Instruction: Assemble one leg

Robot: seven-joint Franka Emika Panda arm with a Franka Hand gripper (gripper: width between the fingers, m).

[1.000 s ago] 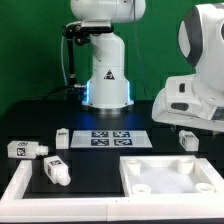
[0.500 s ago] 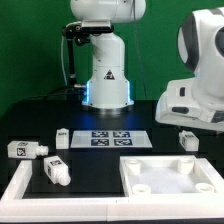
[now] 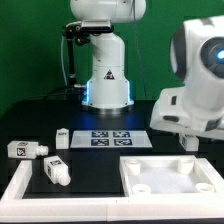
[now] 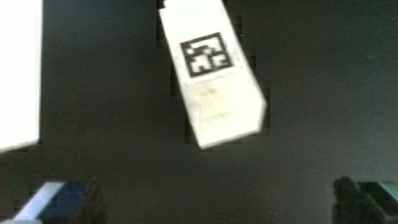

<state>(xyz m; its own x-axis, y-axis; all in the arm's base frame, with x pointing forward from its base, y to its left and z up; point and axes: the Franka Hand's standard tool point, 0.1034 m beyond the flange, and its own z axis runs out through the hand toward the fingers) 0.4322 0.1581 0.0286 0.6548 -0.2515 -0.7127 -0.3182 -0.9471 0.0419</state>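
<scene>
The leg [image 3: 188,141] lies on the dark counter [image 3: 100,160] toward its edge on the exterior view's right, about midway between the far and near edges. From that camera most of it shows beneath the arm's bulky white wrist [image 3: 195,100]. The wrist view shows the leg [image 4: 214,80] cut off at the top edge: it is a stubby white block lying flat and slanted, with its black-and-white tag facing up. The gripper [image 4: 214,200] hangs over it with its two dark fingertips [image 4: 63,200] spread wide, pinching nothing. The leg sits beyond the tips and touches neither.

Just nearer the counter's near edge is the tabletop [image 3: 180,185], a large white square with corner holes. The marker board [image 3: 112,137] lies at mid-counter in front of the robot base [image 3: 105,75]. One peg-block [image 3: 62,137] stands just beside the board's end on the exterior view's left. Another peg-block [image 3: 28,149] lies near the edge on that same side. A third peg-block [image 3: 55,170] rests by a white rail [image 3: 18,182] at the near corner on the exterior view's left.
</scene>
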